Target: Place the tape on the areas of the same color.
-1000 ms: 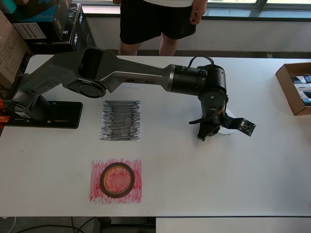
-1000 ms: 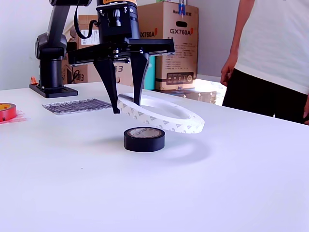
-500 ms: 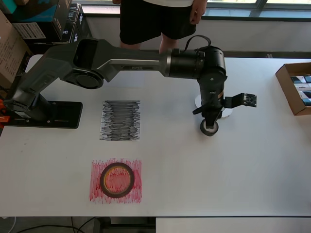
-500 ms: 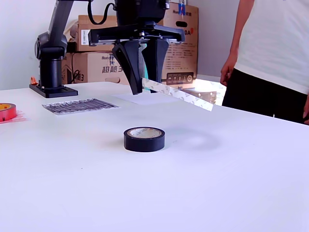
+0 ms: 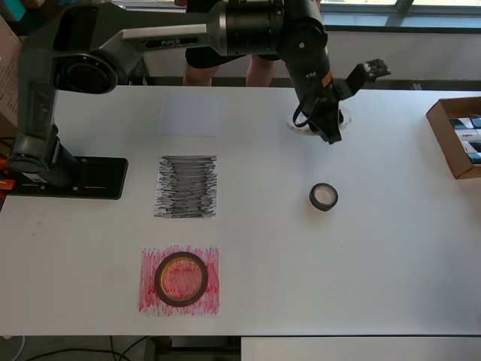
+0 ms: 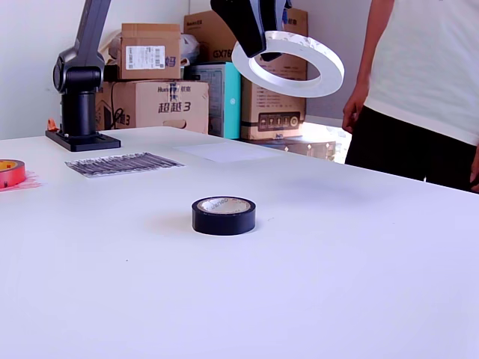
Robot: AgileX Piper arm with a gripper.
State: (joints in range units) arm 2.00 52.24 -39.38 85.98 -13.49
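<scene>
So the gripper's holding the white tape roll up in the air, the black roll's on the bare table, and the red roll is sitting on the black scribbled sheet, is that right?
Not quite. The red roll lies on the red scribbled sheet, not the black scribbled sheet, which has nothing on it; the overhead view shows this. The rest holds: the gripper holds the white tape roll aloft, and the black roll sits on the bare table.
</scene>
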